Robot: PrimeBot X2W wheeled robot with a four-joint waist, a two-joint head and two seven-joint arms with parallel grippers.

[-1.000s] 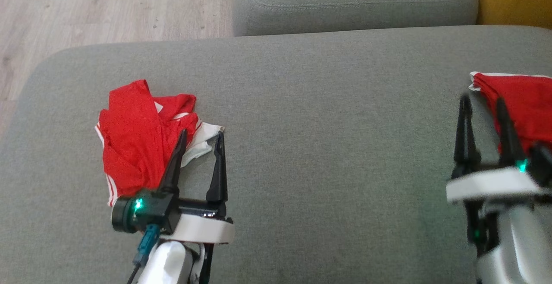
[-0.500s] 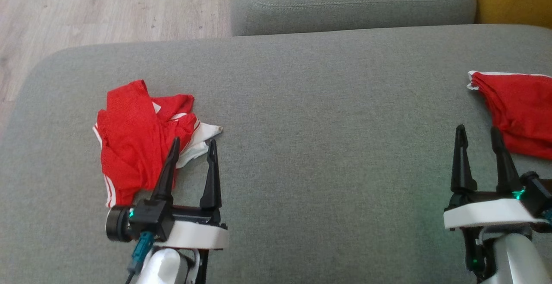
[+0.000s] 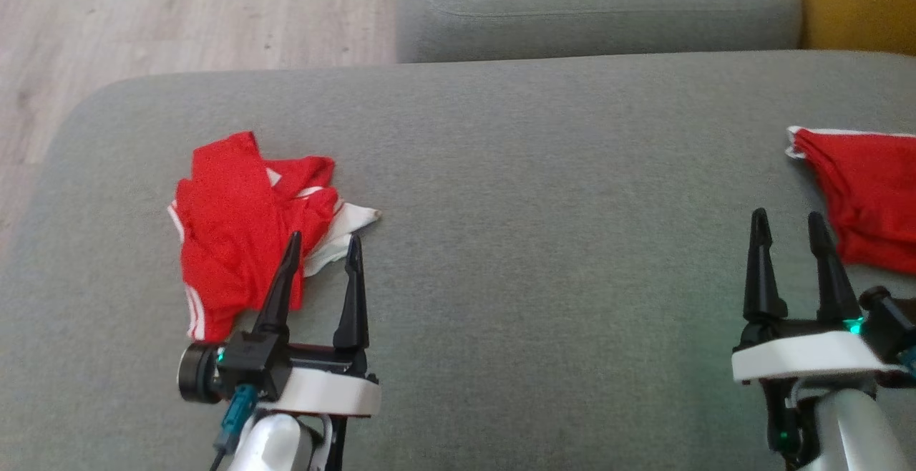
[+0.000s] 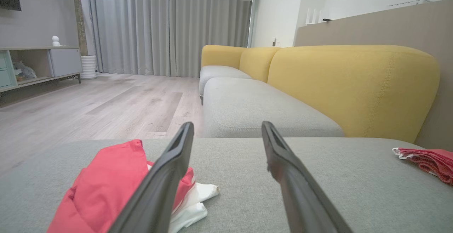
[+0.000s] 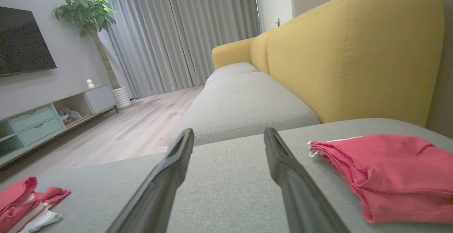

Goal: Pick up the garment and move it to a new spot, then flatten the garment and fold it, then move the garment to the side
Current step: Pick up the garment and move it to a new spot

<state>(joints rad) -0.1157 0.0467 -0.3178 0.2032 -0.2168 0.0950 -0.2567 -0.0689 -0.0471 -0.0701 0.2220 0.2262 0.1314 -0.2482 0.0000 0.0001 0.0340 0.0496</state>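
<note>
Two garments lie on a wide grey sofa seat (image 3: 544,206), and two robot tools hover low over its near edge.

The first, a crumpled garment (image 3: 229,227), is red with white stripes and a white part poking out on one side. It sits in a loose heap towards the left end of the seat. The second garment (image 3: 866,199), red with a thin white edge, lies flatter at the far right, partly cut off by the edge of the head view. The two are well apart, with bare cushion between them.

The left tool (image 3: 324,237) has its two dark fingers spread wide and holds nothing. In the head view its left finger crosses in front of the red heap, and the white part lies just beyond the fingertips. Whether it touches the cloth cannot be told.

The right tool (image 3: 786,215) is also spread apart and empty. Its fingertips point up the seat, just beside the second garment's near left edge.

A second grey seat cushion (image 3: 594,6) sits behind, with pale wooden floor (image 3: 179,13) to its left and a yellow backrest (image 5: 354,49) to its right.

A second ago the right tool's fingers overlapped the second garment; now they stand clear of it, drawn back towards the robot. The left tool has pulled back slightly too. Both garments lie as before.
</note>
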